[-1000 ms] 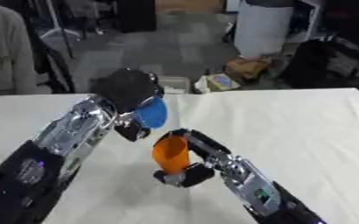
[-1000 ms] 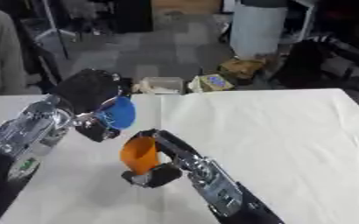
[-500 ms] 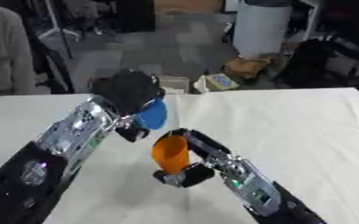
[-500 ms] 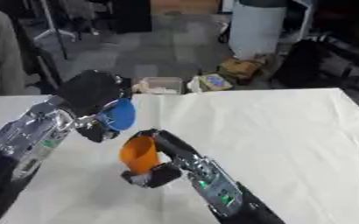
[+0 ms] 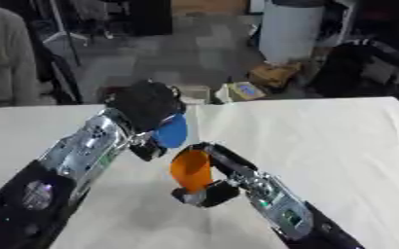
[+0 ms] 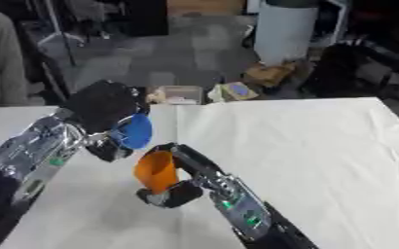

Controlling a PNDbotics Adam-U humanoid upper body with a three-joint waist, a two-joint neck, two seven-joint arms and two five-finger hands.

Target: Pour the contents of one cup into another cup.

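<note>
My left hand point(image 5: 143, 104) is curled round a blue cup point(image 5: 172, 131), held tipped above the table with its mouth turned down toward the right. Just below and to the right, my right hand point(image 5: 216, 182) is shut on an orange cup point(image 5: 191, 168), held roughly upright with its open top close under the blue cup. The two cups are nearly touching. I cannot see what is inside either cup.
Both hands are over a white-covered table point(image 5: 322, 136) whose far edge runs across the middle of the view. Beyond it lie a grey floor, a white cylinder point(image 5: 288, 29), boxes point(image 5: 271, 75) and a person's sleeve point(image 5: 3, 53) at far left.
The blue cup has dipped slightly lower toward the orange cup; otherwise both arms hold almost the same pose.
</note>
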